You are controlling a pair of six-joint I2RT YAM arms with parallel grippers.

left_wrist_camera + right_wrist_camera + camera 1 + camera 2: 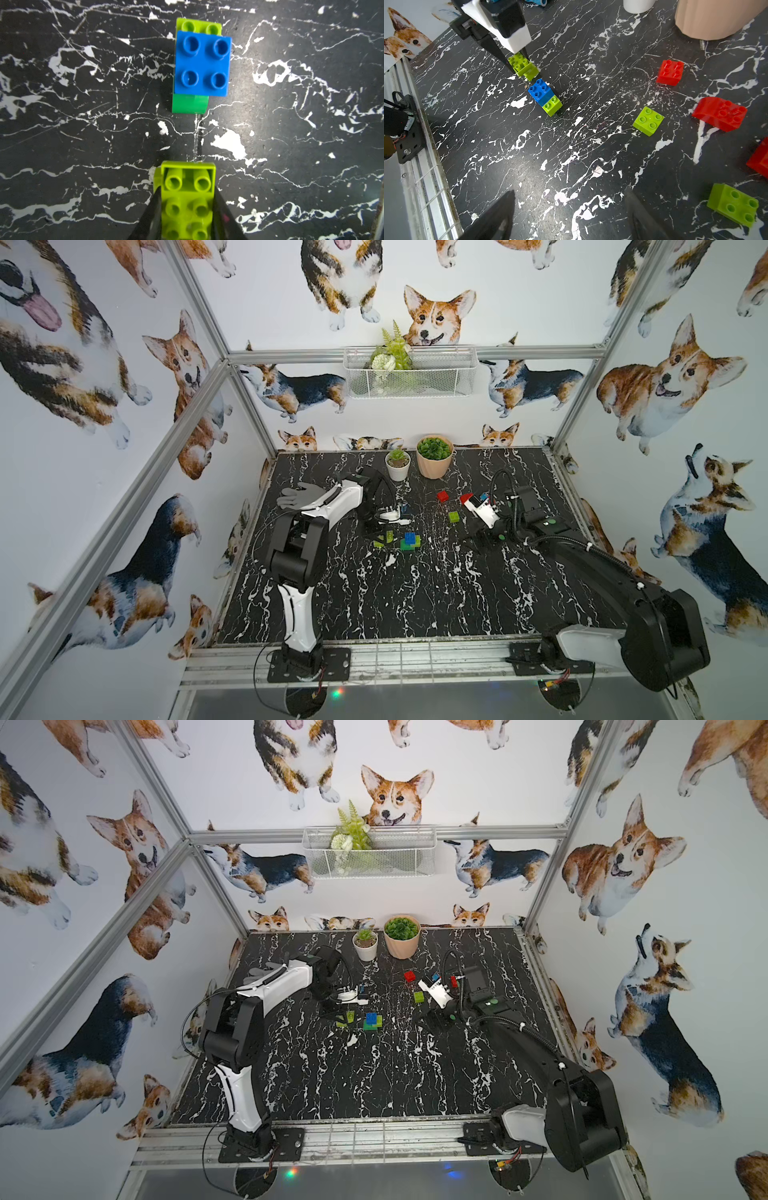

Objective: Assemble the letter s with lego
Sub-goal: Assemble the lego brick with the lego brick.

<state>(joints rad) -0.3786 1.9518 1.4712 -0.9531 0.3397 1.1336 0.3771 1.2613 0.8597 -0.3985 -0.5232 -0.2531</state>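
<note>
Left wrist view, left end effector (pixel 187 193) pinching lime green brick (pixel 188 180), right end effector (pixel 570 192) spread

On the black marble table (pixel 415 605), a blue brick (pixel 410 536) sits on a green brick (pixel 406 547). Just left, a lime brick is pinched in the left gripper (pixel 387 536). Farther right lie lime and red bricks (pixel 443 496).
</note>
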